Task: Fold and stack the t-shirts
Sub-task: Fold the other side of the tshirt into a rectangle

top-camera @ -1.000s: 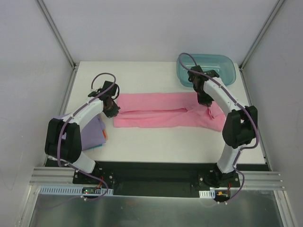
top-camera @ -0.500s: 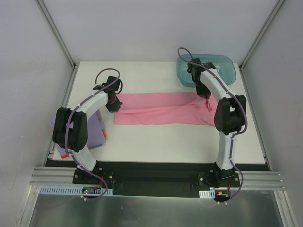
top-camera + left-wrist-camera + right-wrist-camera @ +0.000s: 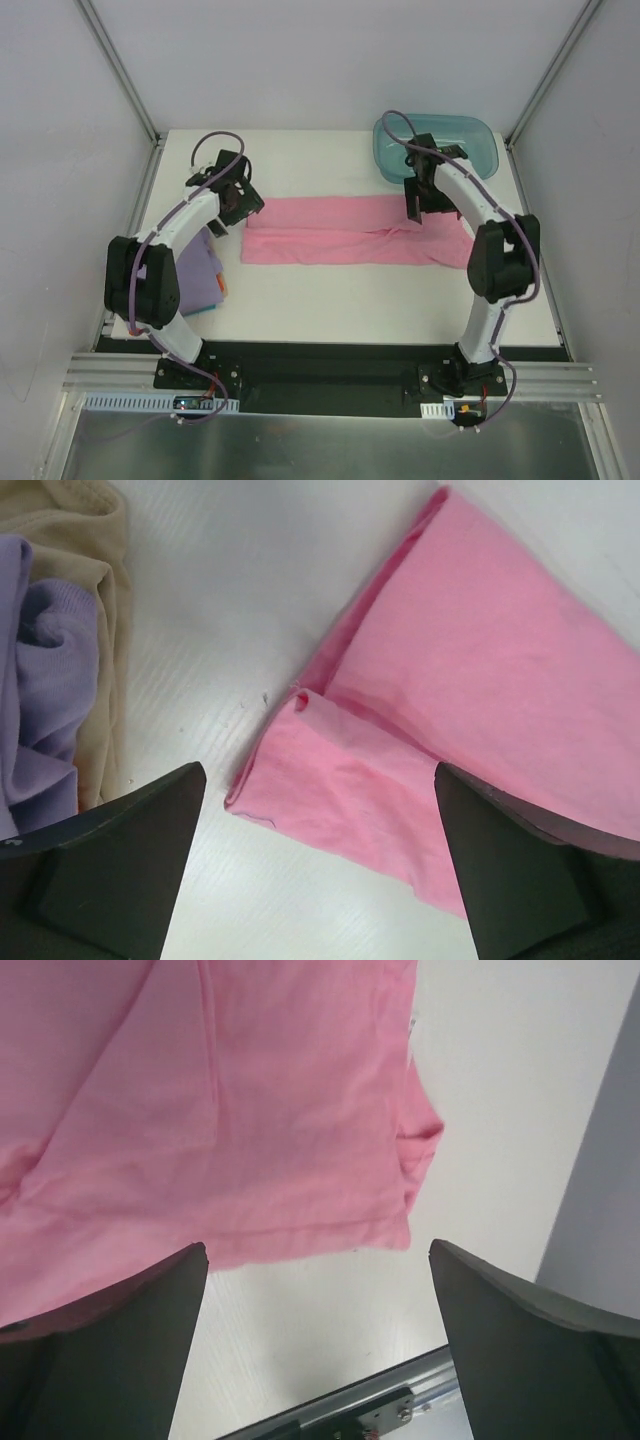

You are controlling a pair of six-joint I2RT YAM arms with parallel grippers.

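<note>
Both end effectors agape over unmarked pink t-shirt

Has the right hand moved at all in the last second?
Yes. The right hand has let go of the pink shirt and lifted toward the teal tub.

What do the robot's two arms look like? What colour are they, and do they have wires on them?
Both arms have white tube-like links joined by chunky black joints. A thin purple cable loops along each arm. The left gripper and right gripper are black, and up close their fingers are dark, smooth wedge shapes. The arms' bases sit on a black plate with a silver rail.
</note>
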